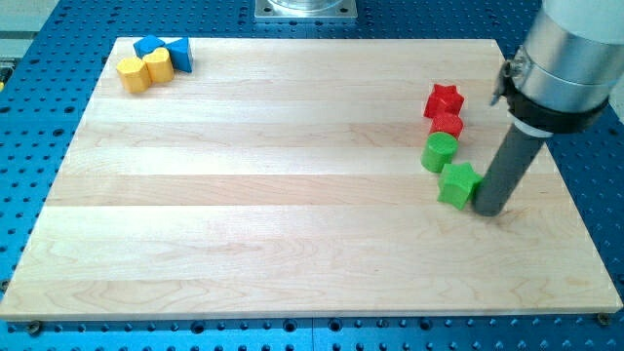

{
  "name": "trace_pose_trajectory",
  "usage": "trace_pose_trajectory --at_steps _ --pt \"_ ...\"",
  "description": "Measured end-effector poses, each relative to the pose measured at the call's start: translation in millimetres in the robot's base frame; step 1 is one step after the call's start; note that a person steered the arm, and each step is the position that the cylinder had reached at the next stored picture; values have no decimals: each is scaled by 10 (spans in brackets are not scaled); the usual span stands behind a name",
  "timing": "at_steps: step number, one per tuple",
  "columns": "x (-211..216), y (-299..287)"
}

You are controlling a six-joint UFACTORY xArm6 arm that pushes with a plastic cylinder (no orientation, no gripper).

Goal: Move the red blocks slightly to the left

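Observation:
A red star block [444,99] sits at the view's right on the wooden board [292,195]. A second red block [448,125], round in shape, touches it just below. A green cylinder [439,152] lies below that, and a green star block [458,184] lies lowest in the column. My tip [488,210] rests on the board just right of the green star block, touching or nearly touching it. It is below and to the right of both red blocks.
At the view's top left are a blue block [149,46], a blue triangular block [179,54], a yellow hexagonal block [133,73] and a yellow heart-shaped block, clustered together. The board's right edge lies close to the rod.

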State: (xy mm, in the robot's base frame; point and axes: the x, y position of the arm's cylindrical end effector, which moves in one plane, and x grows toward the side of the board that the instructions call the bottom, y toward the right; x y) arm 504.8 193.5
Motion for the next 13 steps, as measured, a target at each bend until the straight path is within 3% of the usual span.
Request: trace_pose_trajectory --at_steps 1,2,6,7,8,10,13 --pt "-76 -69" --pt "-295 269" --pt "-1028 -2" --pt "-1172 602" --pt "-1437 525" --pt "-1552 136" --pt "-1585 176"
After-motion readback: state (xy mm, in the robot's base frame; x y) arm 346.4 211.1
